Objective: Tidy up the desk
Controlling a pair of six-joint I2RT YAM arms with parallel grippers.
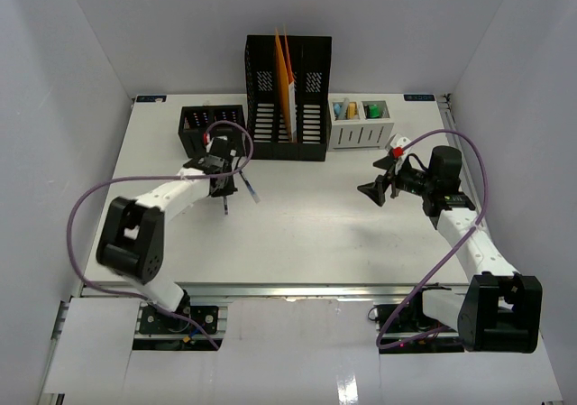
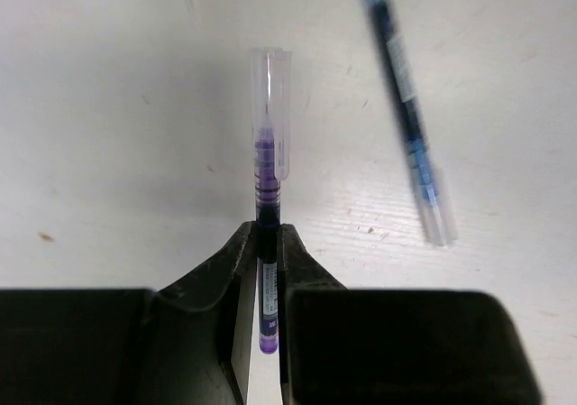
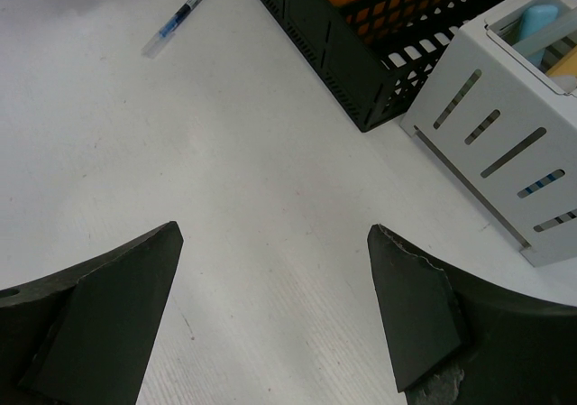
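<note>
On the white desk [image 1: 315, 234], my left gripper [image 1: 221, 187] is shut on a purple pen [image 2: 268, 152] with a clear cap, gripping its barrel between the jaws; the gripper [image 2: 268, 235] holds it over the desk's left middle. A blue pen [image 2: 406, 107] lies loose on the desk just right of it; it also shows in the top view [image 1: 250, 191] and the right wrist view [image 3: 180, 15]. My right gripper [image 1: 374, 191] is open and empty above bare desk at the right, and its jaws [image 3: 275, 243] stand wide apart.
A black mesh pen box [image 1: 212, 125] stands at the back left. A black file holder [image 1: 311, 107] with orange folders [image 1: 285, 80] stands at the back centre. A white slotted organizer [image 1: 361, 133] with small items stands to its right; it also shows in the right wrist view [image 3: 505, 125].
</note>
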